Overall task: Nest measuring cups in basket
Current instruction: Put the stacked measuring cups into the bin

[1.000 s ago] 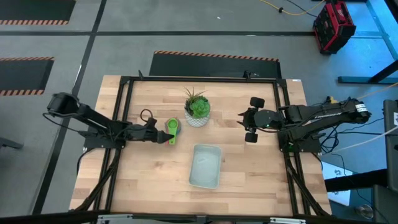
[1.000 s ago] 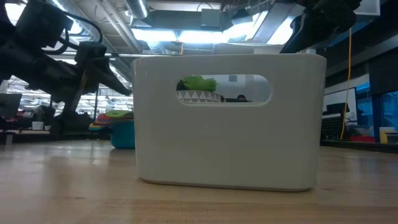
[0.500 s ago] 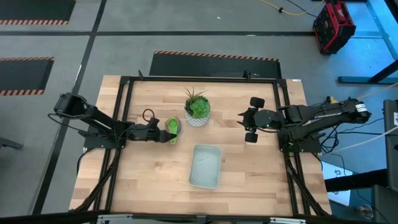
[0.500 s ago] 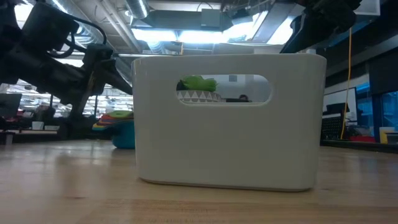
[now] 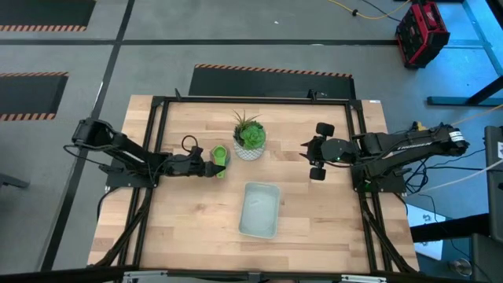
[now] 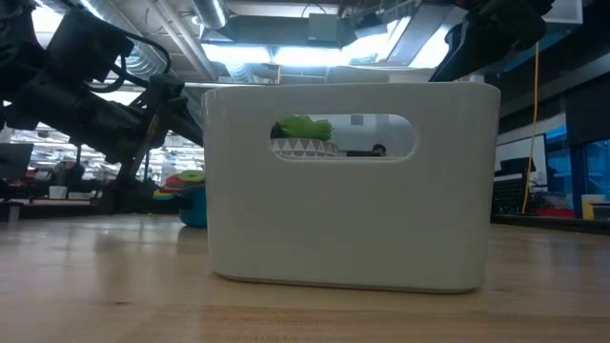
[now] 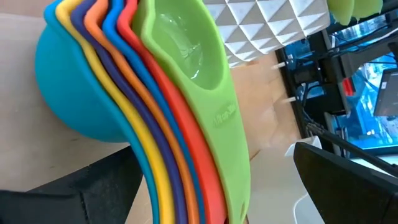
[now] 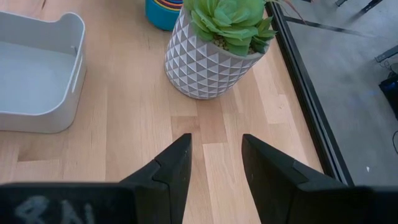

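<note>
Progress first: the measuring cups already sit stacked one inside another, green on top, teal at the bottom, but the stack is on the bare table, just left of the plant pot and well apart from the basket. I see nothing in the basket in the high view, so as I judge it, the nesting is done and the move into the basket is all that's left.

My left gripper is right at the stack, fingers spread wide on either side of the handles; I see the handles fanned between them in the left wrist view, and I can't tell if either finger touches yet. I'd call this the approach for a grab, nothing lifted.

Direction next: the stack's long axis runs bowl to handle, roughly far to near in the high view, bowls toward the far side, handles pointing near and slightly left, toward my gripper.

My right gripper waits on the right of the table, well off from the pot, jaws partly apart and holding nothing.
</note>
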`<move>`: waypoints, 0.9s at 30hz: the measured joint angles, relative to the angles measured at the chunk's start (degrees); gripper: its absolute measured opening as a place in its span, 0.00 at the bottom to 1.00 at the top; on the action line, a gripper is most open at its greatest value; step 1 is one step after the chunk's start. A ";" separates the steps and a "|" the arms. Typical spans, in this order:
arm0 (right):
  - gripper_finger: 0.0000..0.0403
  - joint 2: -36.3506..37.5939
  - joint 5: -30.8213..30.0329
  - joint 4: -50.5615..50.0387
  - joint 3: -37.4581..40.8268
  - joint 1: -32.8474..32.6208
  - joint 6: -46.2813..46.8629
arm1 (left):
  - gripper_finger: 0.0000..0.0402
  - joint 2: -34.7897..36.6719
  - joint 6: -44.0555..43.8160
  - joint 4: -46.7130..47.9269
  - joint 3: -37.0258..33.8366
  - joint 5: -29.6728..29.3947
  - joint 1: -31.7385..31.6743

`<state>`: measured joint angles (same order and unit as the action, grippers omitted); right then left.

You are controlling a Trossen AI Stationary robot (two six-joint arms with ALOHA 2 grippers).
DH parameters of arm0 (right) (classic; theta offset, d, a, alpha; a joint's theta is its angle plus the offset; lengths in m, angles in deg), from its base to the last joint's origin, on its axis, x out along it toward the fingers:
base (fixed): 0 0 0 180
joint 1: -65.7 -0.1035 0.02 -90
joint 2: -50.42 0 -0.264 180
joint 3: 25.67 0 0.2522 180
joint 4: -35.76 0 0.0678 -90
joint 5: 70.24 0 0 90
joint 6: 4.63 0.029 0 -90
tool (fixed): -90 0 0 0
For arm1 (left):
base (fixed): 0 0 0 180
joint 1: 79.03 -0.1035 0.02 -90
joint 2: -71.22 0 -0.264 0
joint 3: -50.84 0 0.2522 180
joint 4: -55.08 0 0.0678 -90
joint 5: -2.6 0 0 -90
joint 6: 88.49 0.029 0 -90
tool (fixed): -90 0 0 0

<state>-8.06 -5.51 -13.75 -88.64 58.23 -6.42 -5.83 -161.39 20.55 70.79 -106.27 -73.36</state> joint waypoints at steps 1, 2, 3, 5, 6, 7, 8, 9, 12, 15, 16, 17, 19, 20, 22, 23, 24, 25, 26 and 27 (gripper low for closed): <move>0.36 0.00 0.00 0.00 0.00 0.00 -0.03 | 1.00 0.00 -0.02 0.00 0.00 0.02 0.00; 0.36 0.00 0.00 0.00 0.00 0.00 -0.13 | 1.00 0.00 -0.04 0.00 0.00 0.02 0.00; 0.36 0.00 0.00 0.00 0.00 0.00 -0.12 | 1.00 0.00 -0.02 0.00 0.00 0.02 0.00; 0.36 0.00 0.00 0.00 0.00 0.01 -0.01 | 1.00 0.00 0.00 0.00 0.00 0.02 0.02; 0.36 0.00 0.00 0.00 0.00 -0.01 -0.05 | 1.00 0.00 0.00 0.00 0.00 0.02 0.02; 0.36 0.00 0.00 0.00 0.00 0.00 -0.12 | 1.00 0.00 0.00 0.00 0.00 0.01 0.02; 0.36 0.00 0.00 0.00 0.00 0.01 -0.11 | 1.00 0.00 0.00 0.00 0.00 -0.07 0.02; 0.36 0.00 0.00 0.00 0.00 -0.02 -0.02 | 1.00 0.00 0.00 0.02 0.00 -0.38 0.02; 0.36 0.00 0.00 0.00 0.00 0.01 -0.15 | 1.00 0.00 0.00 0.02 0.00 -1.14 0.02; 0.36 0.00 0.00 0.00 0.00 0.01 -0.01 | 1.00 0.00 0.02 0.02 0.00 -1.14 0.01; 0.36 0.00 0.00 0.00 0.00 -0.02 -0.06 | 1.00 0.00 0.02 0.03 0.00 -1.17 0.00; 0.36 0.00 0.00 0.00 0.00 -0.01 -0.14 | 1.00 0.00 0.02 0.07 0.00 -1.18 0.01; 0.36 0.00 0.00 0.00 0.00 -0.01 0.01 | 1.00 0.00 0.02 0.09 0.00 -1.16 0.02; 0.36 0.00 0.00 0.00 0.00 -0.02 -0.02 | 1.00 0.00 0.02 0.09 0.00 -1.16 0.02; 0.36 0.00 0.00 0.00 0.00 0.01 -0.15 | 1.00 0.00 -0.02 0.10 0.00 -1.16 0.02; 0.36 0.00 0.00 0.00 0.00 0.00 -0.09 | 1.00 0.00 -0.02 0.09 0.00 -1.16 0.02; 0.36 0.00 0.00 0.00 0.00 0.00 -0.01 | 1.00 0.00 -0.02 0.09 0.00 -1.16 0.02; 0.36 0.00 0.00 0.00 0.00 -0.01 -0.03 | 1.00 0.00 -0.02 0.09 0.00 -1.16 0.02; 0.36 0.00 0.00 0.00 0.00 -0.01 -0.10 | 1.00 0.00 -0.02 0.10 0.00 -1.16 0.02; 0.36 0.00 0.00 0.00 0.00 0.00 -0.14 | 1.00 0.00 0.00 0.09 0.00 -1.17 0.02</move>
<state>-8.06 -5.51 -13.75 -88.64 58.23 -6.56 -5.83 -161.39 20.64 70.79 -107.44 -73.34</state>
